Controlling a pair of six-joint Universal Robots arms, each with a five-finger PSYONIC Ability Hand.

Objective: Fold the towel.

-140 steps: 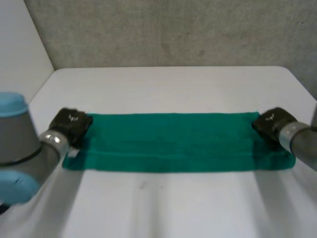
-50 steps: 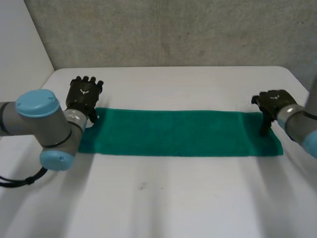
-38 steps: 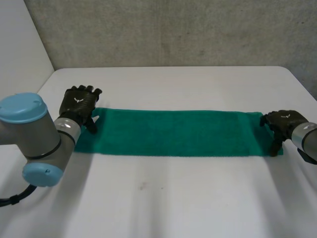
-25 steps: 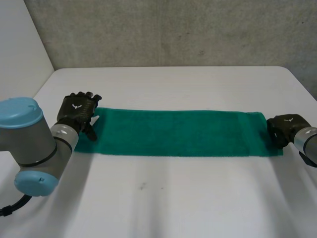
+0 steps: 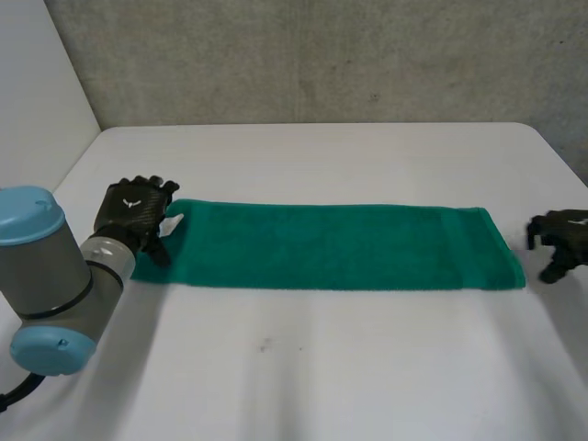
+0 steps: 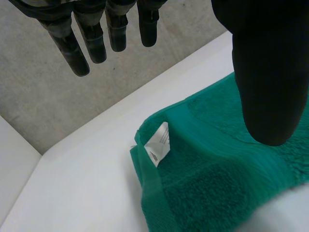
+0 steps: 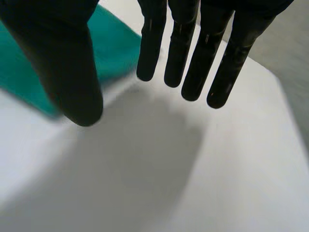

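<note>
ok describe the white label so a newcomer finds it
A long green towel lies on the white table. At its end by the left hand, a small label sits near the far corner. Nothing else on the green is white.

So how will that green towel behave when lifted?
Likely floppy: the towel lies flat in a long strip, its corner by the tag rumpled. Probably light, being thin, and its terry pile should grip rather than slip on the table.
</note>
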